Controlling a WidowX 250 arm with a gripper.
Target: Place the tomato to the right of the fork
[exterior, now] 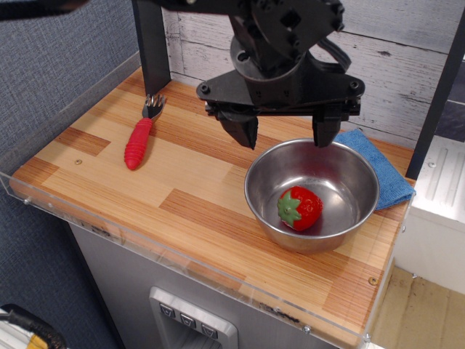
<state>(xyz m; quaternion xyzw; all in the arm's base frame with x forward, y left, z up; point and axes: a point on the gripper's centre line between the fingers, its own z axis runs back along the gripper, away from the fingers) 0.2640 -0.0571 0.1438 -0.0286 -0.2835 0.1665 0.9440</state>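
Overhead-front view, single frame.

Work surface: wooden plank countertop (182, 196) with a clear acrylic rim, grey textured wall at 9 o'clock, whitewashed board wall at 12 o'clock.

Small glossy red toy tomato with a green star-shaped leafy cap (299, 208): lies inside the round polished steel bowl (261, 196), on the bowl floor, a little toward the bowl's 6 o'clock side, cap facing 9 o'clock. Nothing touches it but the bowl.

Steel bowl: sits at roughly 4 o'clock of the counter centre, close to the front edge. A folded blue cloth (381, 171) lies just beside it at 2 o'clock, partly tucked behind the rim.

Short fork with silver tined head and thick ribbed red handle (142, 136): lies flat on the wood at about 10 o'clock of the counter centre, well apart from the bowl. Tines point toward 12 o'clock, near the foot of a black upright post (152, 43); handle runs toward 6 o'clock, slightly slanted.

Black robot gripper (285, 134): hangs above the back rim of the bowl, at 12 o'clock from the tomato. The two dark fingers (241, 131) are spread wide apart, with nothing between them. Fingertips are above the bowl rim, clear of the tomato.
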